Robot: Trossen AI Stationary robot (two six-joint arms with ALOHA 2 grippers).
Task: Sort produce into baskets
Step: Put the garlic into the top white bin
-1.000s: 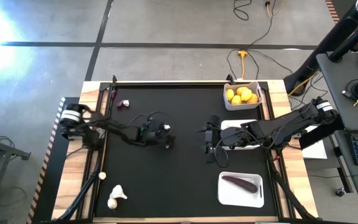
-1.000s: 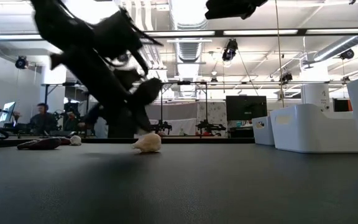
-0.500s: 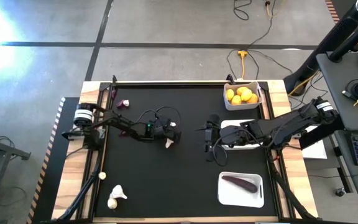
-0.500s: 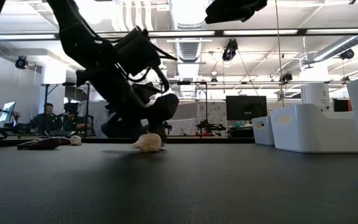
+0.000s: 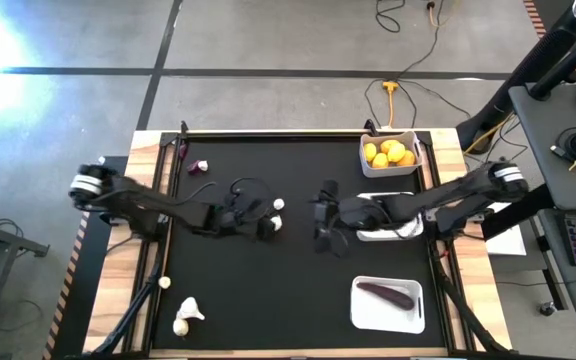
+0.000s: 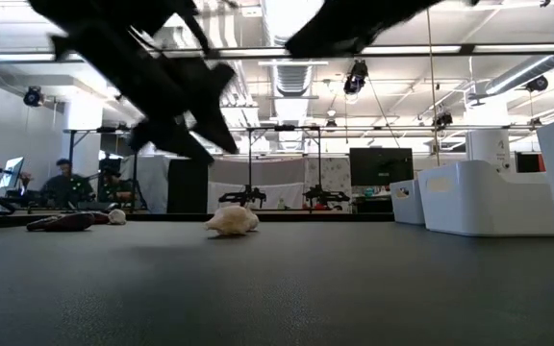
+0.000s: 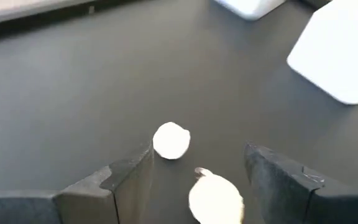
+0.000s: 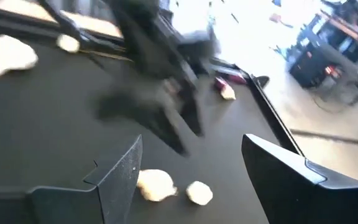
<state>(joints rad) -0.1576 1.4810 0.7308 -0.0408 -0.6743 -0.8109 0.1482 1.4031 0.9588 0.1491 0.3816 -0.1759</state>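
Two whitish garlic bulbs [image 5: 278, 204] [image 5: 275, 222] lie at mid-table; they show as the larger bulb [image 7: 215, 199] and the smaller bulb [image 7: 171, 140] in the left wrist view. My left gripper [image 5: 263, 226] hovers open just left of them, its fingers above and on either side of the larger bulb, clear of it [image 6: 231, 220]. My right gripper [image 5: 320, 222] hangs open just right of the bulbs [image 8: 155, 185]. Three white baskets stand on the right: one with lemons [image 5: 389, 152], a middle one [image 5: 400, 203] under my right arm, and one with an eggplant [image 5: 386, 294].
More garlic [image 5: 185, 315] and a small white bit [image 5: 165, 283] lie near the front left corner. A purple bit [image 5: 198, 167] lies at the far left. The middle of the black mat between the arms and the near edge is bare.
My left gripper has risen off the table from the garlic bulb and drawn back a little toward the left edge. The bulb stays lying on the mat. My right gripper has moved toward the table's left, nearer the bulbs, and sunk slightly.
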